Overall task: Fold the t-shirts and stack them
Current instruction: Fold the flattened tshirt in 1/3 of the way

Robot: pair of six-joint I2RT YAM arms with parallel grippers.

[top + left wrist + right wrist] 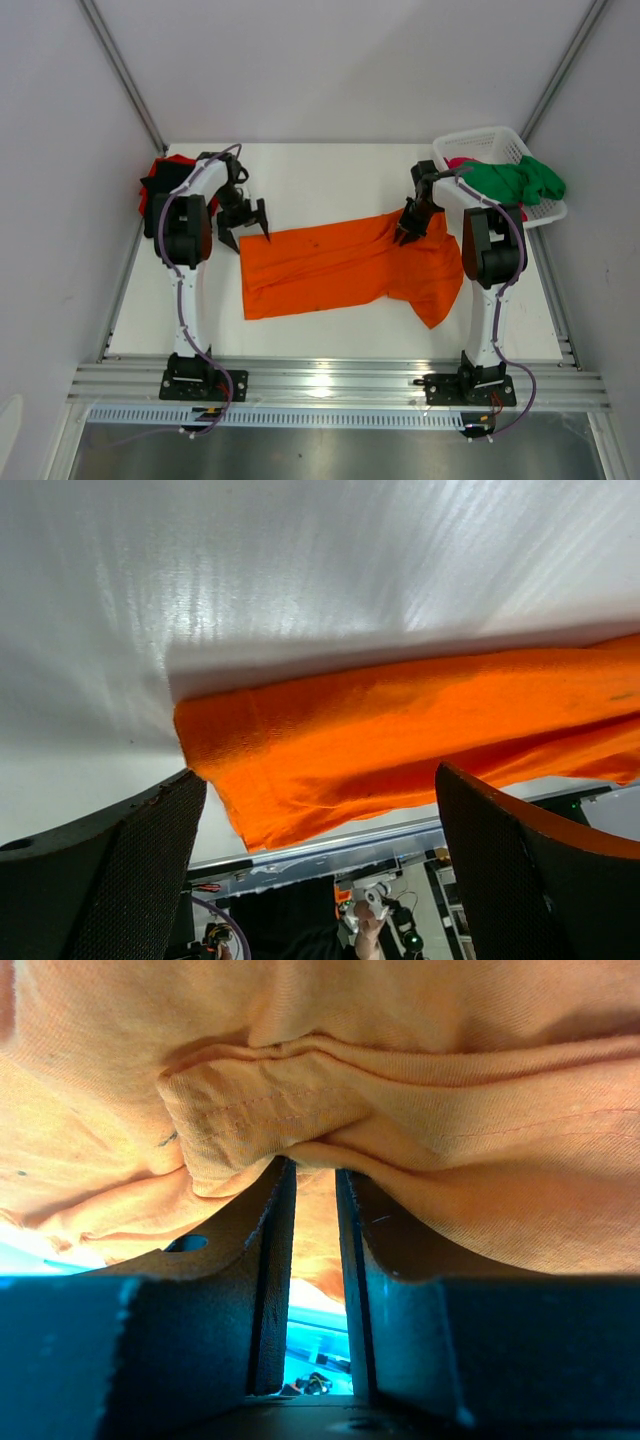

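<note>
**Pinching the orange t-shirt on the right, spread wide on the left**

Stands with both arms raised from the near edge of the table (330,170), elbows high, forearms angled down toward the cloth. Holds the left gripper (245,222) low beside the left end of the orange t-shirt (330,265), spread wide and gripping nothing. Shows, in the left wrist view, two dark fingers (120,870) with finely pebbled faces, well apart, and the shirt's rounded folded edge beyond the gap between them. Pinches with the right gripper (410,232) a bunched fold at the far right part of the same shirt, jaws nearly together, with a stitched hem crumpled over the tips in the right wrist view.

Has the orange t-shirt lying across the middle of the table as a long, wrinkled band from left to right, one flap reaching toward the near right beside the right arm. Soft matte knit, bright, creased lengthwise, against a smooth white tabletop with a faint sheen.

Leaves a red t-shirt (165,168) heaped at the far left corner, behind the left arm. Carries at the far right corner a white plastic lattice basket (490,142), with a green t-shirt (520,180) draped limply over its rim and a magenta-pink t-shirt (458,162) just showing inside
</note>
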